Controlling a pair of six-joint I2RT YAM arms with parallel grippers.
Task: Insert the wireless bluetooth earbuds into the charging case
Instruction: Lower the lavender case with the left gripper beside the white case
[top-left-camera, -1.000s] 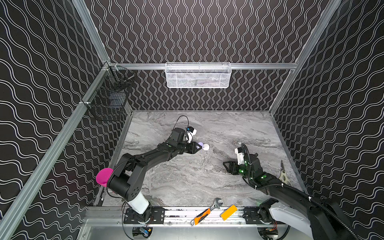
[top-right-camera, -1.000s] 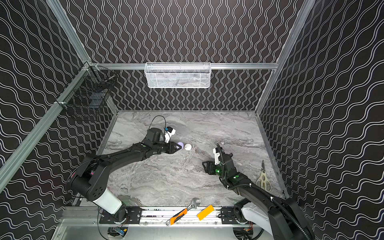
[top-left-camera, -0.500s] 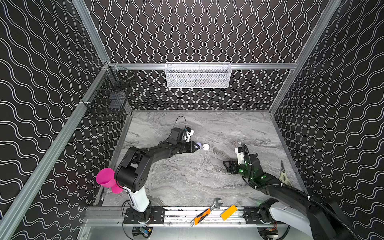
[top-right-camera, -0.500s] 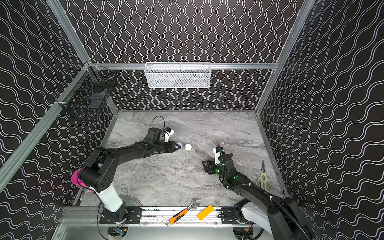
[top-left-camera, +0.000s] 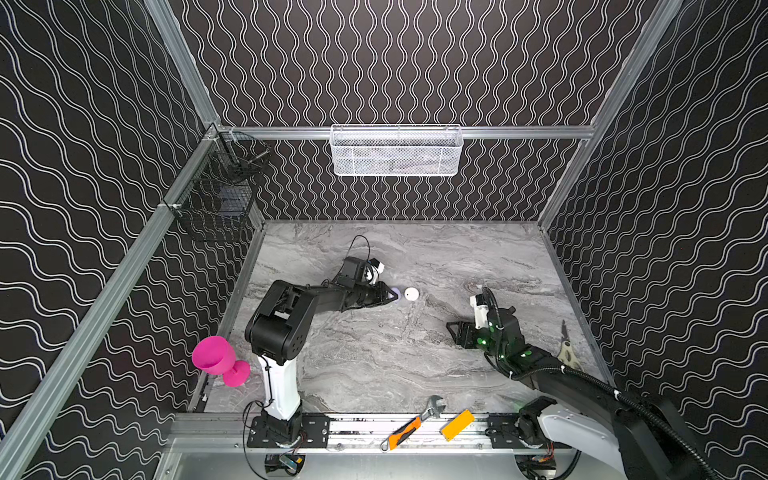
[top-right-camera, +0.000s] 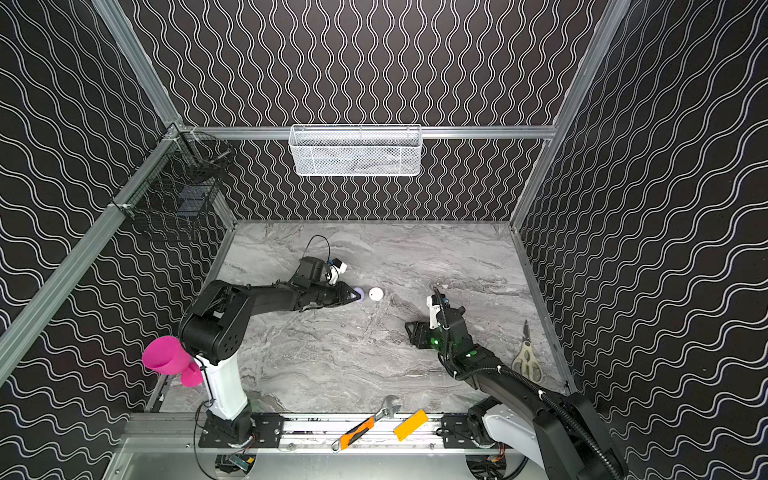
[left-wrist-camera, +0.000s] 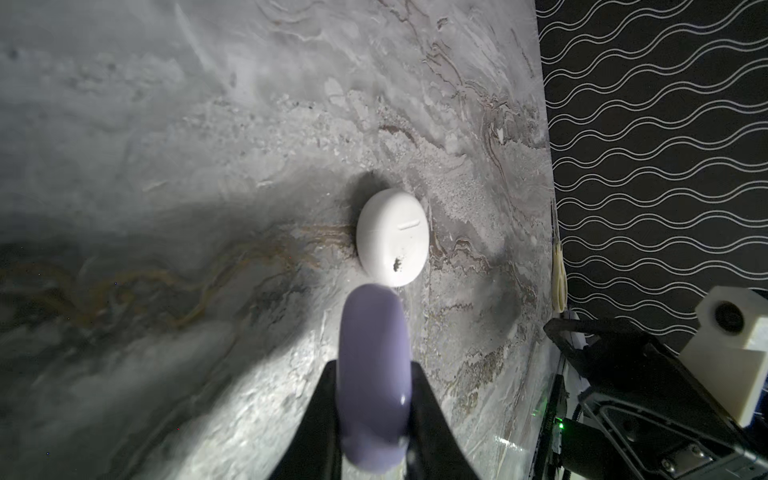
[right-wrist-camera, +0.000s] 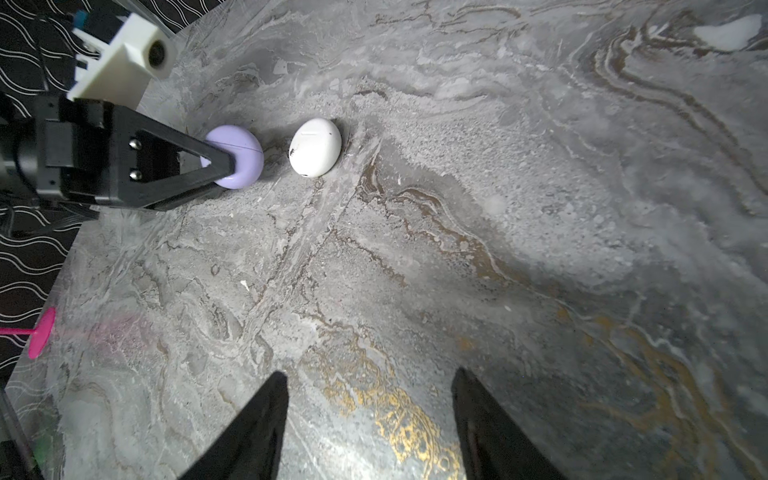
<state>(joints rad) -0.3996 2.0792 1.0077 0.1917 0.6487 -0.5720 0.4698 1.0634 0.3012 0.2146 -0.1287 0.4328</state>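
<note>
Grey marble table (top-left-camera: 374, 365), right gripper (right-wrist-camera: 370, 372) hanging over it with fingers spread, nothing in them — left gripper (top-left-camera: 390, 295) pinching the closed lavender case (right-wrist-camera: 245, 149), closed white case (right-wrist-camera: 316, 147) lying just beside it — earbuds I can't make out

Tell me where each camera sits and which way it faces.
Top views: stereo pair high at the front, looking down toward the back wall; left arm and right arm show.
Left wrist: on the left arm, looking past jaws shut on the lilac case to the white case; right arm at the edge.
Right wrist: on the right arm, looking between open jaws across the table; left gripper shows.
Shared: all views show both cases.
</note>
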